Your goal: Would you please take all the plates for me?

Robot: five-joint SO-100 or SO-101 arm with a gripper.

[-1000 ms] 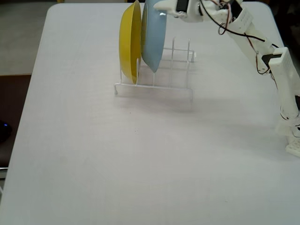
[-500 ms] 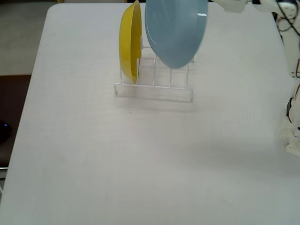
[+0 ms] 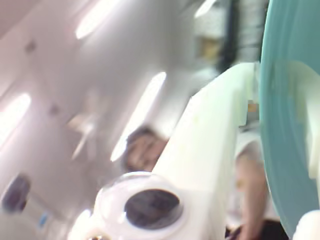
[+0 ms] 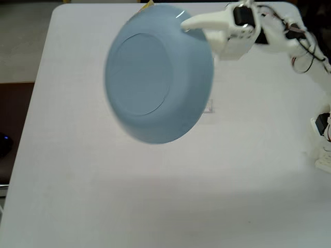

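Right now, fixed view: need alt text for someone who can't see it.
A white robot gripper holds a light blue plate by its upper right rim, lifted over a white table with its underside turned toward the camera. The plate hides nearly everything behind it; only a sliver of a yellow plate shows at its top edge.

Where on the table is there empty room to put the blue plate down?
The white table is bare along the near edge and the left side. The far middle is crowded: the round light blue plate, held by the end effector, hangs there.
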